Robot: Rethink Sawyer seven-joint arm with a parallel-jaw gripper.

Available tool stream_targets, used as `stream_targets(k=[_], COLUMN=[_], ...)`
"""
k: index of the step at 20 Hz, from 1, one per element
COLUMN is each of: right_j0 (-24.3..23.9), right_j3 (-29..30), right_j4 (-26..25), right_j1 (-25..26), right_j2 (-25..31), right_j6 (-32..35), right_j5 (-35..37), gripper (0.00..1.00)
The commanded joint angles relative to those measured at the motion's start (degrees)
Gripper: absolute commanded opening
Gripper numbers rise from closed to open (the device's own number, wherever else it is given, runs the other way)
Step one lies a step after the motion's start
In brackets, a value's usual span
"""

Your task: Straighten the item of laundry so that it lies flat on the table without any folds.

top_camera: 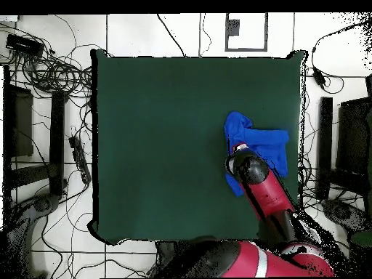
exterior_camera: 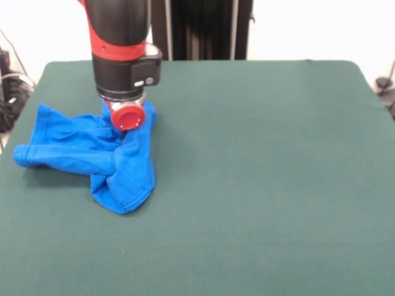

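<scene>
Barely begun: T-shirt (exterior_camera: 99, 154) bunched and folded at table's (exterior_camera: 259, 185) left, gripper (exterior_camera: 128, 117) low on it, grip impossible to tell.

Crumpled blue T-shirt (top_camera: 263, 145) on green table (top_camera: 160, 145), partly under red arm (top_camera: 265, 190).

Big dark green table (exterior_camera: 259, 185) under me, w/ just a bunched-up blue tee (exterior_camera: 92, 154) on it, folded over itself.
</scene>
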Motion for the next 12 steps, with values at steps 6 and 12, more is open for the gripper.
stream_targets(k=[6, 12], right_j0=[0.54, -2.09], right_j3=[-3.35, -6.52], right_j4=[-7.70, -14.43], right_j1=[16.99, 18.63], right_j2=[-2.79, -6.28], right_j6=[4.74, 2.93], right_j5=[-6.86, -8.08], gripper=[1.00, 1.00])
